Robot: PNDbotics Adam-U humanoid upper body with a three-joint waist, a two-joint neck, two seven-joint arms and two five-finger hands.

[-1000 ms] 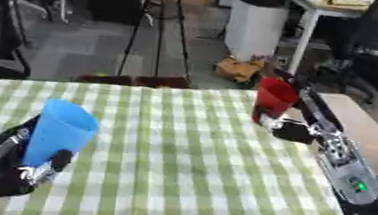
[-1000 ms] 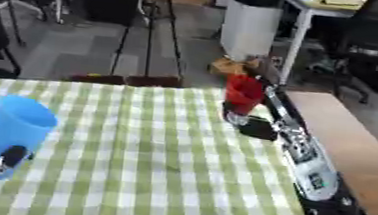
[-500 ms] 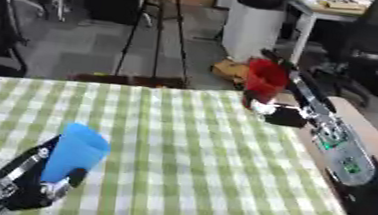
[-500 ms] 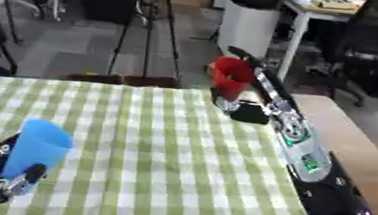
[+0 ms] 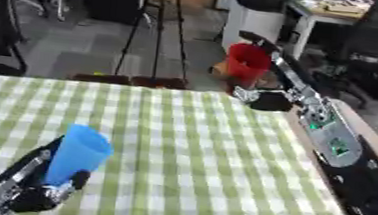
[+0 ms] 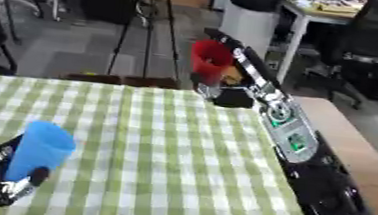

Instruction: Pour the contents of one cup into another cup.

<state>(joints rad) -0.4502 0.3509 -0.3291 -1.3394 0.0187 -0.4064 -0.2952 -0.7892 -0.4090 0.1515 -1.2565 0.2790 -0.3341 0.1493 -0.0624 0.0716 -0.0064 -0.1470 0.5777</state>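
A red cup [image 5: 248,64] is held upright in my right hand [image 5: 261,98], lifted above the table's far edge, fingers curled round it. A light blue cup [image 5: 77,154] stands tilted slightly in my left hand [image 5: 27,190] at the lower left, over the green checked tablecloth [image 5: 197,150]; the fingers wrap its lower part. The two cups are far apart, blue near left, red far right. I can see the red cup's inside wall, but hardly inside the blue cup.
My right forearm [image 5: 332,139] runs along the table's right side. Beyond the far edge are a tripod [image 5: 153,25], a white bin [image 5: 253,20], office chairs and a desk. A bare wooden strip [image 6: 347,146] shows at the right.
My right hand has raised the red cup higher and further left. My left hand has lowered the blue cup. The camera view has barely shifted.
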